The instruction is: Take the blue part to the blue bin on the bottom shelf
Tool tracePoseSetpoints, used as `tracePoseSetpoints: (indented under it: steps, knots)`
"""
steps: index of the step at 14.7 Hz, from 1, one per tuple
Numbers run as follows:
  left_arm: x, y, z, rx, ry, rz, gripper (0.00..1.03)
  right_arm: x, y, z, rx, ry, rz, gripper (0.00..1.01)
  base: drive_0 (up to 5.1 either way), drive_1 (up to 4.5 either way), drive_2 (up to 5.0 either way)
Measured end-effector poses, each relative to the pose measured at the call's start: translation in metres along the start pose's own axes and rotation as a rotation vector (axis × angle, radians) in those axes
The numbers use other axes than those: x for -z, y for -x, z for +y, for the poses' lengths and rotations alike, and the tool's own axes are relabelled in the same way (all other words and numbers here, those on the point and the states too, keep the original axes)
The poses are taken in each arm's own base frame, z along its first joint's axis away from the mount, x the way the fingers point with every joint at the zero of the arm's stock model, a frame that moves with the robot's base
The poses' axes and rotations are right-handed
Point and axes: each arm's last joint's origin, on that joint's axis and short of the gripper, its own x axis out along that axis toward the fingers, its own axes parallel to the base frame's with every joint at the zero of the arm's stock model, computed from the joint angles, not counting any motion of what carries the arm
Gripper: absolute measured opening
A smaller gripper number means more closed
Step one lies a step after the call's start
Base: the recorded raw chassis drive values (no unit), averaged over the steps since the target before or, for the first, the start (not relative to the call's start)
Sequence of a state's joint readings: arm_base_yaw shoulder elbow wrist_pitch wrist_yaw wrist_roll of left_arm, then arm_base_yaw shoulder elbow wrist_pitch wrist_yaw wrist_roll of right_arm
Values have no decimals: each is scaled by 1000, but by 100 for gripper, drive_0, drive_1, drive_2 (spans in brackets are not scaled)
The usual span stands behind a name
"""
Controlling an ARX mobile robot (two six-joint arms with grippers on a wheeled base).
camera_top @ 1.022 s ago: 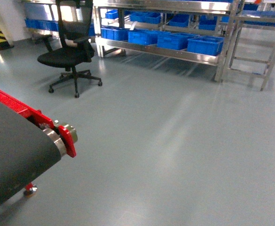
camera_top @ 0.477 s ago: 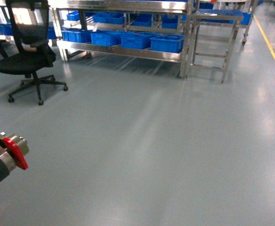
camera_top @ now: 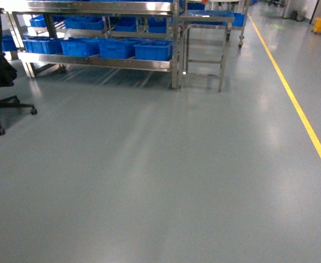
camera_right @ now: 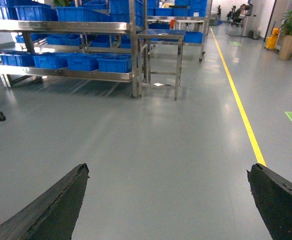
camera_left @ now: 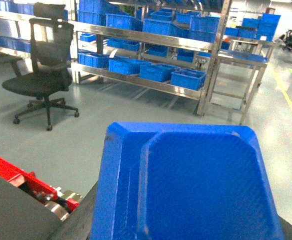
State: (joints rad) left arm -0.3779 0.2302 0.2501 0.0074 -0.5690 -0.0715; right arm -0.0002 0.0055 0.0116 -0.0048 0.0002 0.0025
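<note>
Left gripper (camera_left: pixel 185 235) carries blue part (camera_left: pixel 185 185).

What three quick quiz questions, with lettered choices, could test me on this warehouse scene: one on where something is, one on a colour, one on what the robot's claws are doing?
1. Where do the blue bins sit in the head view?
A. On the bottom shelf of the steel rack
B. On the floor by the line
C. On the office chair

2. What colour is the floor line?
A. White
B. Yellow
C. Red

3. What does the right gripper hold?
A. A blue bin
B. A red tool
C. Nothing; it is spread open

Answers:
1 A: the bins stand in a row on the low rack level.
2 B: the stripe running up the right of the floor is yellow.
3 C: only bare floor shows between its two dark fingers. The blue part fills the left wrist view instead.
</note>
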Motion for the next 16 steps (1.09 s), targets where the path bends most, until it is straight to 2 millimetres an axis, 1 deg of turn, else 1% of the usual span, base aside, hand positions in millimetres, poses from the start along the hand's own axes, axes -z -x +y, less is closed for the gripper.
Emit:
tracePoseSetpoints:
  steps: [9,13,16]
  knots:
    - [0,0,0,3,-1,1,43,0,0,0,2,0,0,98,-155,-155,-155]
    - [-1,0,0,0,4,-6,43,0,0,0,0,0,2,98,0,0,0]
    - [0,0,0,3,0,1,43,0,0,0,0,0,-2,98,-5,398,-408]
